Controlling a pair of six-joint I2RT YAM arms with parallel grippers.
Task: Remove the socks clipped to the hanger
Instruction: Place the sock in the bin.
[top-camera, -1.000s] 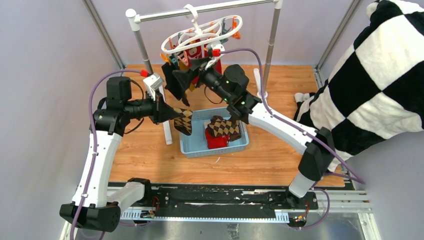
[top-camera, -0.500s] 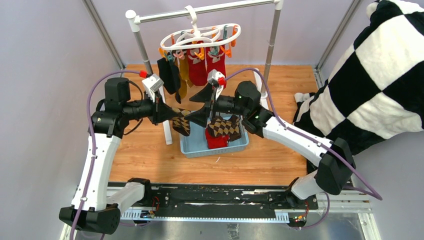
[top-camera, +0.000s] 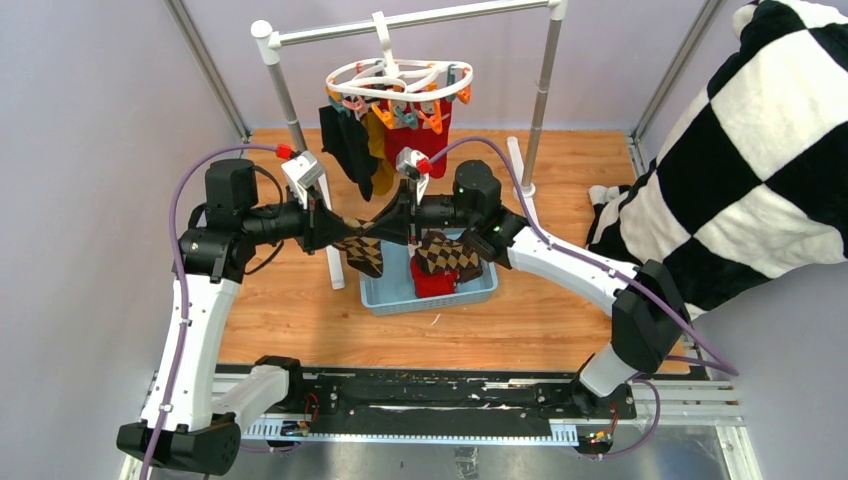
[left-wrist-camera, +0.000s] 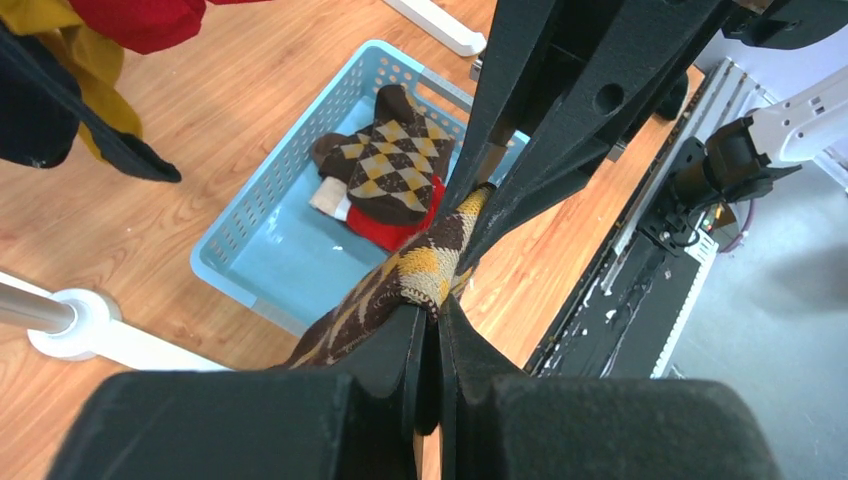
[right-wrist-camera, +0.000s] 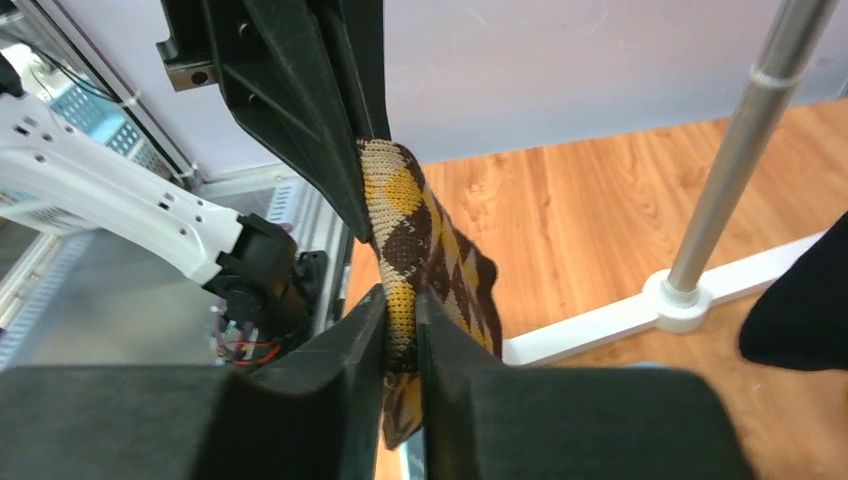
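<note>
The white ring hanger (top-camera: 400, 73) hangs from the rail with a dark sock (top-camera: 347, 145), a mustard sock (top-camera: 381, 150) and a red sock (top-camera: 434, 133) clipped to its pegs. A brown-tan argyle sock (top-camera: 365, 252) hangs free of the hanger, over the basket's left edge. My left gripper (top-camera: 350, 232) is shut on the sock's top (left-wrist-camera: 432, 285). My right gripper (top-camera: 384, 229) meets it tip to tip and is shut on the same sock (right-wrist-camera: 402, 300). In the right wrist view the left gripper's fingers (right-wrist-camera: 300, 110) pinch the sock just above mine.
A light blue basket (top-camera: 392, 298) on the wooden table holds another argyle sock (top-camera: 447, 252) and a red sock (top-camera: 432, 280). The grey rail stand (top-camera: 544, 70) has white feet (top-camera: 336, 265). A black-and-white checkered blanket (top-camera: 760, 150) fills the right side.
My right arm dropped from the hanger to the argyle sock held by the left gripper, and its jaws closed on it. The hanger swung back level. The left arm barely moved.
</note>
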